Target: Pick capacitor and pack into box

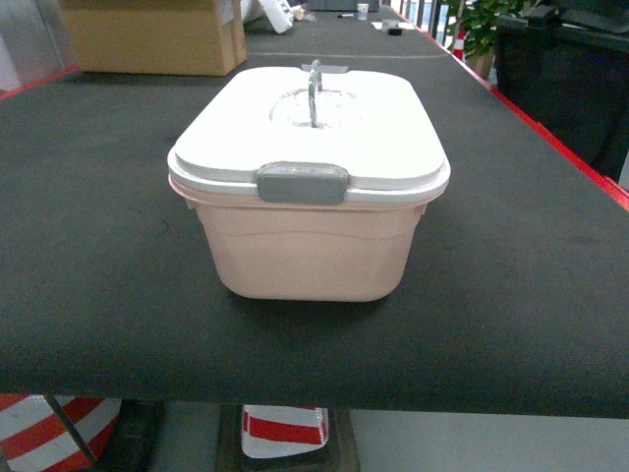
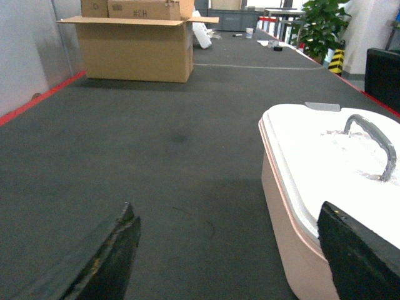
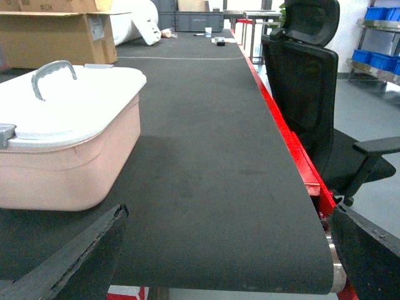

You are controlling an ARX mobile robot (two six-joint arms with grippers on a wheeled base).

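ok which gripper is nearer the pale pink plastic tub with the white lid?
Left, by a little. The left gripper has the tub right by its right finger; the right gripper sits slightly back, tub off to its left.

Only the fingers show: the left gripper [image 2: 228, 262] has two black, wedge-shaped fingers [image 2: 103, 262] with scuffed edges, at five and seven o'clock; the right gripper [image 3: 219, 262] looks alike, edges worn pale.

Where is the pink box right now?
The pink box sits lid-on at the middle of the black table in the head view, near its front edge, with the cardboard carton far behind, left.
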